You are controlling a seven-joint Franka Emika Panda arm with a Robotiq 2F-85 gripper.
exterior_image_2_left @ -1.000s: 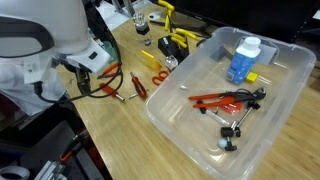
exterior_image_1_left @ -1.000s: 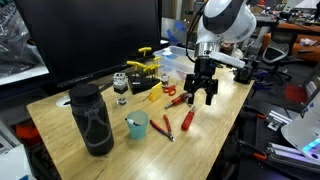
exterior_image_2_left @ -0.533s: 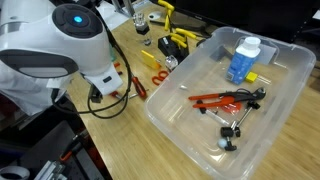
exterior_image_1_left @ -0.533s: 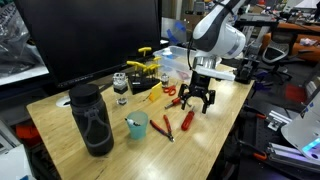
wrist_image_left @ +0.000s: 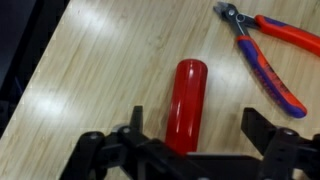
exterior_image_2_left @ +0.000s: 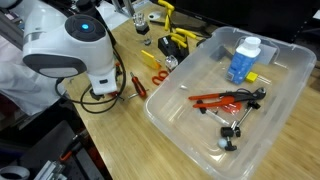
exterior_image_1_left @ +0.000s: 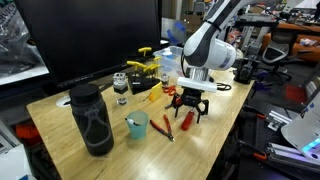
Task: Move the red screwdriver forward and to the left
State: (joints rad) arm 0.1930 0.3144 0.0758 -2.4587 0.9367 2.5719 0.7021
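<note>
Lowered since a second earlier, the tool [wrist_image_left: 190,135] hung with jaws apart astride the red screwdriver [wrist_image_left: 186,100], which lay flat on the desk [wrist_image_left: 90,70] near the cutters [wrist_image_left: 268,50]; light, stiff and smooth-handled, it seemed best pinched mid-handle.

The arm [exterior_image_2_left: 62,50] is glossy white and rounded, with a blue-lit cap [exterior_image_2_left: 83,25] and black fingers [wrist_image_left: 136,125].

Arm [exterior_image_1_left: 208,40] arches forward, white elbow up high | wrist [exterior_image_2_left: 100,78] points down at a tilt | gripper [wrist_image_left: 190,125] hangs low, jaws spread wide, not clamped | black fingers [wrist_image_left: 135,120] rise from the wrist view's bottom edge, one each side.
</note>
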